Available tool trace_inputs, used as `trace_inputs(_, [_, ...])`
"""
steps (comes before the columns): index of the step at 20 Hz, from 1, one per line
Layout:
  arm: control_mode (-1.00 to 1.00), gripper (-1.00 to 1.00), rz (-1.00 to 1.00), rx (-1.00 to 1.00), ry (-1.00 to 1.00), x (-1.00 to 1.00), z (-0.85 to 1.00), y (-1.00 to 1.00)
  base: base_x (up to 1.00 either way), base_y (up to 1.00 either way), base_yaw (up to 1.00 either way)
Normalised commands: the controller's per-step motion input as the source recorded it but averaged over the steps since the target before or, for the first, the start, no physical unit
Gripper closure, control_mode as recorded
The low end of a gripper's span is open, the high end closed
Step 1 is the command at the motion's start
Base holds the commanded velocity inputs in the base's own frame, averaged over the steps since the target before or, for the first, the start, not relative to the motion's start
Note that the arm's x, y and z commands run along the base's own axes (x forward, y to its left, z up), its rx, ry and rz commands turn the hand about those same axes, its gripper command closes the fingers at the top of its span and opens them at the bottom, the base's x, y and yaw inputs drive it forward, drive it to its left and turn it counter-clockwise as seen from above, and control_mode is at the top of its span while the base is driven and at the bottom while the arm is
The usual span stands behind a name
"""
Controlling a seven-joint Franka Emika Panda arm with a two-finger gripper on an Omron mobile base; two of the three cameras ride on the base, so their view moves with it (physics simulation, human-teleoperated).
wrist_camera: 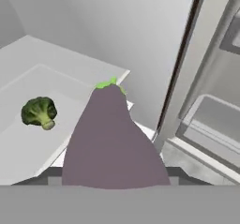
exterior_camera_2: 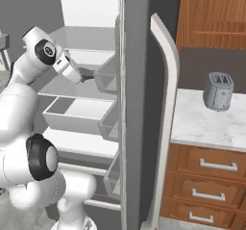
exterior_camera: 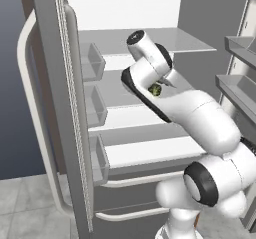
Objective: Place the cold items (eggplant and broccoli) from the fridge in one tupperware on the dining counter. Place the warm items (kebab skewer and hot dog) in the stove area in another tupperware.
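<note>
The gripper (exterior_camera_2: 86, 73) is clenched on the eggplant (wrist_camera: 112, 138) inside the open fridge (exterior_camera: 150, 43), its purple body running out from the jaws toward the green cap. The broccoli (wrist_camera: 40, 111) sits apart on a shelf (wrist_camera: 28, 148) (item 2 of the cold pair). This looks like the eggplant's carry-out; next, withdraw clear of the door (exterior_camera_2: 139, 104) toward a tupperware.

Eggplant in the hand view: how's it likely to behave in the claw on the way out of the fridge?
The eggplant looks smooth and glossy, so it may slip. It widens toward the claw and tapers to its green cap, so it could wedge outward under squeeze. It seems rigid, unlikely to flop. The broccoli sits apart on the shelf, probably undisturbed.
</note>
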Motion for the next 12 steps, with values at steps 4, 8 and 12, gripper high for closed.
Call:
trace_inputs(4, [-1.0,1.0,-0.11,0.0,-0.06,-1.0,-0.84,-0.2,0.0,0.0,0.0])
trace_inputs(8, [-1.0,1.0,-0.06,0.0,0.0,-1.0,-0.26,0.0,0.0,0.0,0.0])
trace_inputs(12, [-1.0,1.0,0.0,0.01,0.0,-0.89,-0.27,-0.24,0.0,0.0,0.0])
